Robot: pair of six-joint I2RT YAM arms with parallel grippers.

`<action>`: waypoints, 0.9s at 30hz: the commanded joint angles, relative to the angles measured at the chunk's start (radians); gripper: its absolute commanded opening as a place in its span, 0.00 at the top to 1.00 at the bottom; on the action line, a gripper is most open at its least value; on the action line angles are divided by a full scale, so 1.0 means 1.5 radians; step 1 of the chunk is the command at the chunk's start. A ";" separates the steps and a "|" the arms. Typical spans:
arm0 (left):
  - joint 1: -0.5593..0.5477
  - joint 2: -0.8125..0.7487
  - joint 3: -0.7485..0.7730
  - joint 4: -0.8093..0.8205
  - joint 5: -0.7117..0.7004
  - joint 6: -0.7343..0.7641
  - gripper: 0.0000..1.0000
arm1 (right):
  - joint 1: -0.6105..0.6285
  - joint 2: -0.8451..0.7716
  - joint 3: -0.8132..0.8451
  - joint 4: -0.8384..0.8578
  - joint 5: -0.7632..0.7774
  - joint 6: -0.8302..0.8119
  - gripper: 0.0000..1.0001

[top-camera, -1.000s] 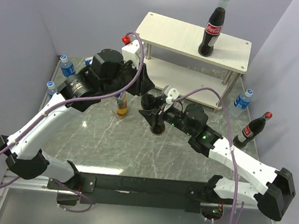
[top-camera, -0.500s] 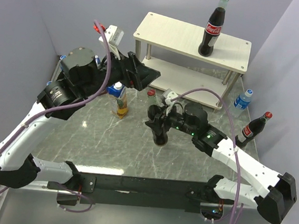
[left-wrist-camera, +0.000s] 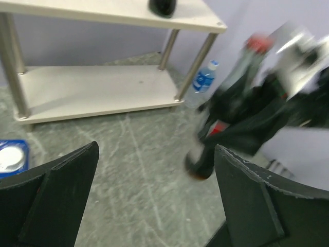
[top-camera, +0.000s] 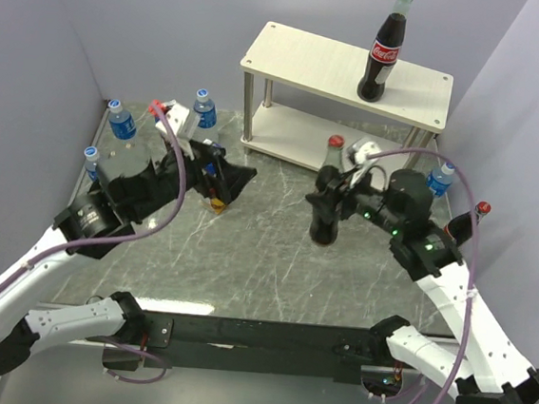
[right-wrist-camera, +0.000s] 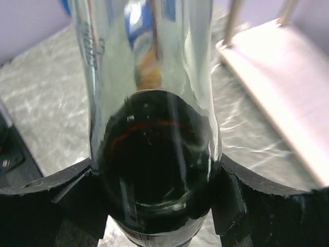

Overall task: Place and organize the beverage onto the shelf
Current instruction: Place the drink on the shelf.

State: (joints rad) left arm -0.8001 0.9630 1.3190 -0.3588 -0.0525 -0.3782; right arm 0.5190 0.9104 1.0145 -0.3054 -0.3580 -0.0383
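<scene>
left gripper (left-wrist-camera: 154, 164): jaws wide apart, empty, near juice carton (left-wrist-camera: 10, 157)
right gripper (top-camera: 325, 206): clamped on upright Coca-Cola bottle (top-camera: 331, 168)
shelf (top-camera: 302, 57): second Coca-Cola bottle (top-camera: 383, 53) on top board

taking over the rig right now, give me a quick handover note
Left hand: open, empty, by the blue-topped juice carton.
Right hand: shut on a dark red-capped cola bottle, upright in front of the pale two-tier wooden shelf.
Done: one cola bottle stands on top of the shelf.
To do: the held bottle, a third cola bottle on the right, four small blue-labelled water bottles on the table, the carton.
</scene>
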 commanded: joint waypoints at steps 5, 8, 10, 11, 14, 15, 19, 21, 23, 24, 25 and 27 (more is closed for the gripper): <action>-0.002 -0.071 -0.166 0.091 -0.088 0.112 0.00 | -0.099 -0.040 0.205 0.051 0.010 -0.028 1.00; -0.002 -0.088 -0.213 0.100 -0.098 0.152 0.00 | -0.123 -0.027 0.266 0.033 0.037 -0.039 1.00; -0.002 -0.095 -0.239 0.102 -0.104 0.169 0.01 | -0.138 -0.007 0.318 0.021 0.057 -0.043 1.00; -0.002 -0.097 -0.246 0.103 -0.105 0.186 0.00 | -0.143 0.001 0.337 0.017 0.064 -0.045 1.00; -0.002 -0.107 -0.275 0.110 -0.112 0.204 0.01 | -0.171 0.048 0.407 0.011 0.087 -0.046 1.00; -0.002 -0.111 -0.282 0.110 -0.114 0.208 0.01 | -0.178 0.059 0.438 0.011 0.091 -0.045 1.00; -0.002 -0.114 -0.289 0.099 -0.126 0.220 0.00 | -0.209 0.100 0.496 0.022 0.115 -0.039 1.00; -0.001 -0.119 -0.301 0.098 -0.130 0.221 0.00 | -0.224 0.123 0.520 0.035 0.126 -0.033 1.00; -0.002 -0.126 -0.305 0.089 -0.132 0.217 0.00 | -0.248 0.150 0.538 0.043 0.129 -0.023 1.00; -0.002 -0.128 -0.306 0.086 -0.135 0.215 0.00 | -0.255 0.160 0.558 0.051 0.128 -0.018 1.00; -0.004 -0.131 -0.308 0.088 -0.141 0.217 0.01 | -0.261 0.171 0.571 0.054 0.128 -0.015 1.00; -0.004 -0.136 -0.310 0.087 -0.144 0.218 0.01 | -0.278 0.207 0.615 0.054 0.129 -0.015 1.00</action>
State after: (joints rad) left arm -0.8013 0.7818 0.8562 -0.2535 -0.2417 -0.0669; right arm 0.1322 1.1995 1.7824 -0.5030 -0.1928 -0.0731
